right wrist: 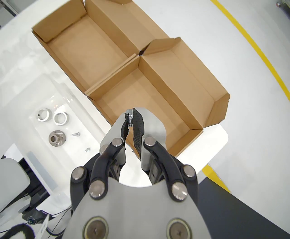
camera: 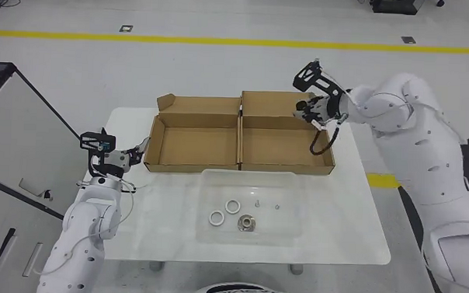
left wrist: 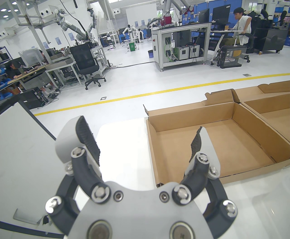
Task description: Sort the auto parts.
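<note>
pinching a small screw (right wrist: 129, 119) in the right gripper (right wrist: 131, 116), pads clenched tight on its threaded shank right at the fingertips. hanging with it above the right cardboard box (right wrist: 147, 95), toward that box's outer end, brown floor lying open below the fingertips. butting wall to wall against the left cardboard box (right wrist: 86, 49), which is sitting farther from this gripper, both with their flaps folded outward.

resting below and off to the side of the right gripper, on the white table (camera: 348, 220) just in front of both boxes: a clear tray (camera: 282, 230) carrying a silver ring (right wrist: 43, 114) and a second silver ring (right wrist: 60, 118) lying side by side, a flanged hub (right wrist: 56, 138) just beside them, and two small fasteners (right wrist: 76, 134) lying apart from each other, nearer to this gripper than the hub is.

holding the left gripper (left wrist: 139, 125) released, fingers spread wide apart. hovering over the table just beside the outer end wall of the left cardboard box, well apart from the tray and from the other gripper. looking along that box from its end, with the right cardboard box lying beyond it, farthest from these fingertips.
</note>
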### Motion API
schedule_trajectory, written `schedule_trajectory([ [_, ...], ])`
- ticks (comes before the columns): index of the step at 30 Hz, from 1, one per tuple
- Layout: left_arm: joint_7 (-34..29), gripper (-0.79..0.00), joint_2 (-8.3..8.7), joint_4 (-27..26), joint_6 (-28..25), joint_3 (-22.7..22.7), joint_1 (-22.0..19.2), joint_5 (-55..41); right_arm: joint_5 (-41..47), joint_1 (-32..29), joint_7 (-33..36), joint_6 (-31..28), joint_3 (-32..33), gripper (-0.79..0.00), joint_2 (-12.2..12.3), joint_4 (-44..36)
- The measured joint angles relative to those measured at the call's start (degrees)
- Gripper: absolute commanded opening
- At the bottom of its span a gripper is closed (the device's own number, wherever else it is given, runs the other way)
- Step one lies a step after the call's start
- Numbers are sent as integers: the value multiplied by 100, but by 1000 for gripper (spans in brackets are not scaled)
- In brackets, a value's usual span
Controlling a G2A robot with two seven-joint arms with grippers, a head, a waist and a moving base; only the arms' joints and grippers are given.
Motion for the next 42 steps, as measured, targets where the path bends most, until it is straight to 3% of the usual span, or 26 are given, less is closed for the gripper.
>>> schedule_trajectory([
  [8,0,0,0,0,0,0,0,0,-477,436,-211,-20,-932,-785,-258,1017],
  [16,0,0,0,0,0,0,0,0,-675,626,-349,181,-1470,-785,-478,1998],
  [29,0,0,0,0,0,0,0,0,-663,750,-384,398,-1910,-785,-762,3284],
  [42,0,0,0,0,0,0,0,0,-885,786,-462,378,-2138,-785,-932,3777],
])
